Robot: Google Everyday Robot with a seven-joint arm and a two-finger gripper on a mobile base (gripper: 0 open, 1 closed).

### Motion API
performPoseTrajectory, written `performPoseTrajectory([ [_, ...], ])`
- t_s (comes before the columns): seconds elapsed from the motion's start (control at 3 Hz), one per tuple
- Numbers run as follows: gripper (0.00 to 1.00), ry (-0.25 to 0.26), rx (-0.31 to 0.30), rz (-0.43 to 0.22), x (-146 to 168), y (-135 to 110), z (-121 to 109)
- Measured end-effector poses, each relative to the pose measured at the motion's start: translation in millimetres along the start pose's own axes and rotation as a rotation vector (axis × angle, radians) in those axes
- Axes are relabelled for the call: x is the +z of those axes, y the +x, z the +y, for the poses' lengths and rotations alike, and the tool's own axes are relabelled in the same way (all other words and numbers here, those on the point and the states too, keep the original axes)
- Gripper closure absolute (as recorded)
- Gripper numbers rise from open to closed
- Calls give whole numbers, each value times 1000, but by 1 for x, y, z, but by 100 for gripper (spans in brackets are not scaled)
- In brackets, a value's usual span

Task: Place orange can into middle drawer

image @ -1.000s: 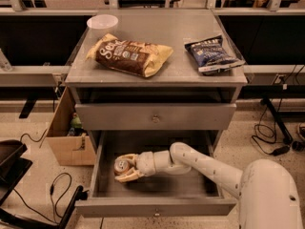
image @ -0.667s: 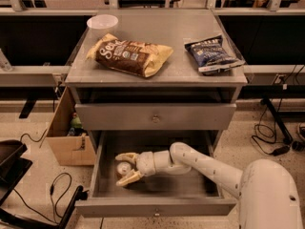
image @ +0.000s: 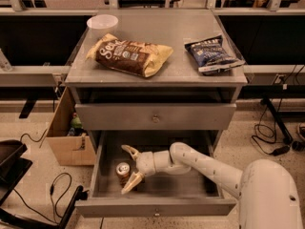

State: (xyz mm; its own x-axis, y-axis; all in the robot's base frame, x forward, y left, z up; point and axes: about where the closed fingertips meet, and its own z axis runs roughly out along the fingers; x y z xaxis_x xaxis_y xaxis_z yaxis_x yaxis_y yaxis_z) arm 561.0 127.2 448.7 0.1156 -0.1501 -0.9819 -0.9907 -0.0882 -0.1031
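My gripper is inside pulled-out middle drawer, left half, low over floor. Fingers spread wide, clamping nothing. Orange can upright on drawer floor, between my fingertips; contact with lower finger: cannot tell. Shut drawer front directly above gripper. Two chip bags and white bowl well above, on cabinet top.

orange can upright in open middle drawer | end effector inside drawer, fingers spread around can

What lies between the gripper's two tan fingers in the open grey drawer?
Camera view: the small orange drink can stands there, gripper open around it inside the grey middle drawer.
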Motion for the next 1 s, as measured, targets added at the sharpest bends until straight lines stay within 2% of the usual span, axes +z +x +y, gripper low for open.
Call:
performPoseTrajectory([
  [0.33,0,-15,-15,-27,-22,-23,10],
  [0.67,0,-60,-75,-31,-68,-58,34],
  [1.0,0,-131,-128,-16,-120,-97,56],
])
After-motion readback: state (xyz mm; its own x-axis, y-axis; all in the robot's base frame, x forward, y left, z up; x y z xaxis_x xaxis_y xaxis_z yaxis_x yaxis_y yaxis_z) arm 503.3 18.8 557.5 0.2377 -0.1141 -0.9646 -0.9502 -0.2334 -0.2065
